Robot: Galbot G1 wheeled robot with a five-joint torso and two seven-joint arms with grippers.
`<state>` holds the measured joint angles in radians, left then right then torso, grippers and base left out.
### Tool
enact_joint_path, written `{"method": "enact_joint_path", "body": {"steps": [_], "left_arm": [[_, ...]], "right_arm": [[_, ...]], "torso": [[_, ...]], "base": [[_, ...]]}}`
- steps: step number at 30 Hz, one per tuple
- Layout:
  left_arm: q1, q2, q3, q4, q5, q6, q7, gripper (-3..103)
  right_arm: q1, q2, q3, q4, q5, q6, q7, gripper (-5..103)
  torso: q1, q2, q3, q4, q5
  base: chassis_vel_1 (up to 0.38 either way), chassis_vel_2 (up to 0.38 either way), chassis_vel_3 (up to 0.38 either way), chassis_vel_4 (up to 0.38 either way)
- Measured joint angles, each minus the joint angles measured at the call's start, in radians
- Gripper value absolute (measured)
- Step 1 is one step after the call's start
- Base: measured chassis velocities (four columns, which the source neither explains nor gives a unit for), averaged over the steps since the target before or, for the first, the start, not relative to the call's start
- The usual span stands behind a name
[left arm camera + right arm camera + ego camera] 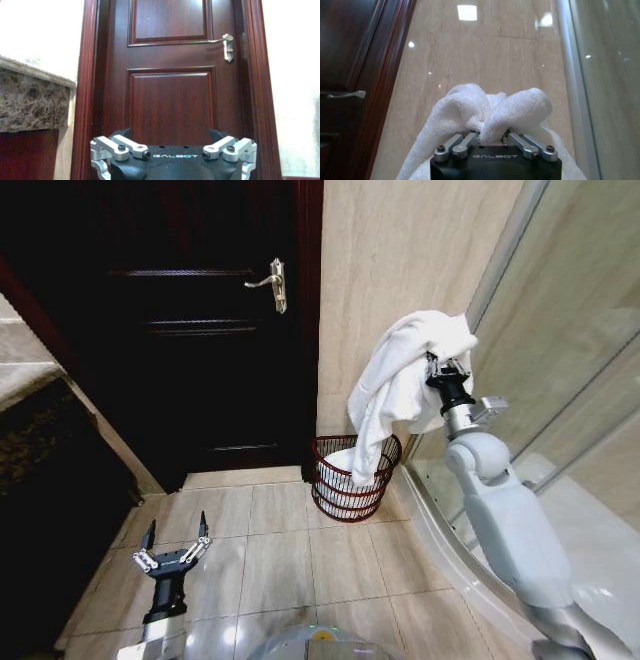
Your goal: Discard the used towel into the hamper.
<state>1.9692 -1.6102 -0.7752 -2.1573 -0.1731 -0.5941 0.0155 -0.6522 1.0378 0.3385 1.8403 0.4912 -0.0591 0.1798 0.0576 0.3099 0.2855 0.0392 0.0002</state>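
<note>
A white towel (400, 385) hangs from my right gripper (447, 365), which is shut on its bunched top, raised beside the beige wall. The towel's lower end dangles down into the hamper (350, 478), a dark red wire basket on the floor by the wall corner, with white cloth showing inside. In the right wrist view the towel (495, 108) bulges out between the fingers of the right gripper (492, 135). My left gripper (176, 535) hovers low over the floor tiles at the near left, open and empty, facing the door.
A dark wooden door (200, 320) with a metal lever handle (272, 283) stands left of the hamper. A glass shower enclosure (560, 380) with a curved base fills the right. A stone-topped counter (30, 93) sits at the left. Tiled floor lies between.
</note>
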Motion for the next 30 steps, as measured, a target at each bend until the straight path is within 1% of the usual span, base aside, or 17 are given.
{"method": "enact_joint_path", "body": {"steps": [3, 5, 8, 14, 17, 22, 24, 25, 26, 28, 29, 30], "left_arm": [[0.001, 0.000, 0.003, -0.002, 0.004, -0.003, 0.002, 100], [0.002, 0.001, 0.008, -0.007, 0.008, -0.006, 0.002, 100], [0.004, 0.001, 0.011, -0.009, 0.012, -0.007, 0.002, 100], [0.013, 0.001, 0.022, -0.005, 0.029, -0.020, -0.002, 100], [0.017, 0.001, 0.028, -0.003, 0.036, -0.025, -0.004, 100], [0.028, 0.002, 0.033, -0.001, 0.040, -0.040, -0.015, 100], [0.044, 0.002, 0.033, 0.003, 0.041, -0.054, -0.020, 100], [0.044, 0.002, 0.033, 0.003, 0.041, -0.054, -0.020, 100], [0.051, 0.002, 0.033, 0.006, 0.044, -0.062, -0.025, 100], [0.067, 0.002, 0.033, 0.010, 0.049, -0.081, -0.036, 100], [0.067, 0.002, 0.033, 0.010, 0.049, -0.081, -0.036, 100], [0.072, 0.002, 0.033, 0.011, 0.050, -0.085, -0.039, 100]], "right_arm": [[0.029, -0.002, -0.006, -0.011, 0.000, 0.002, 0.001, 19], [0.070, -0.024, -0.013, -0.011, 0.021, -0.007, 0.007, 19], [0.098, -0.044, -0.014, -0.008, 0.034, -0.021, 0.008, 19], [0.094, -0.056, -0.022, 0.017, 0.044, -0.037, 0.007, 19], [0.076, -0.049, -0.037, 0.015, 0.042, -0.037, 0.002, 19], [0.004, -0.015, -0.080, -0.018, 0.028, -0.033, -0.025, 19], [-0.032, 0.001, -0.099, -0.057, 0.022, -0.028, -0.054, 19], [-0.032, 0.001, -0.099, -0.057, 0.022, -0.028, -0.054, 19], [-0.043, 0.007, -0.104, -0.075, 0.021, -0.027, -0.077, 19], [-0.059, 0.026, -0.118, -0.128, 0.021, 0.008, -0.119, 19], [-0.059, 0.026, -0.118, -0.128, 0.021, 0.008, -0.119, 19], [-0.063, 0.039, -0.126, -0.149, 0.024, 0.026, -0.124, 19]], "torso": [[0.000, 0.000, 0.000, 0.0001, 0.0000], [0.000, 0.000, 0.000, 0.0001, -0.0007], [0.000, 0.000, 0.000, 0.0001, -0.0001], [0.000, 0.000, 0.000, -0.0001, -0.0004], [0.000, 0.000, 0.000, 0.0001, -0.0001], [0.000, 0.000, 0.000, 0.0002, -0.0004], [0.000, 0.000, 0.000, 0.0002, -0.0001], [0.000, 0.000, 0.000, 0.0002, -0.0001], [0.000, 0.000, 0.000, 0.0001, 0.0001], [0.000, 0.000, 0.000, -0.0001, -0.0004], [0.000, 0.000, 0.000, -0.0001, -0.0004], [0.000, 0.000, 0.000, 0.0001, -0.0003]], "base": [[0.000, 0.000, 0.000, 0.000], [0.000, 0.000, 0.000, 0.000], [0.000, 0.000, 0.000, 0.000], [0.000, 0.000, 0.000, 0.000], [0.000, 0.000, 0.000, 0.000], [0.000, 0.000, 0.000, 0.000], [0.000, 0.000, 0.000, 0.000], [0.000, 0.000, 0.000, 0.000], [0.000, 0.000, 0.000, 0.000], [0.000, 0.000, 0.000, 0.000], [0.000, 0.000, 0.000, 0.000], [0.000, 0.000, 0.000, 0.000]]}}
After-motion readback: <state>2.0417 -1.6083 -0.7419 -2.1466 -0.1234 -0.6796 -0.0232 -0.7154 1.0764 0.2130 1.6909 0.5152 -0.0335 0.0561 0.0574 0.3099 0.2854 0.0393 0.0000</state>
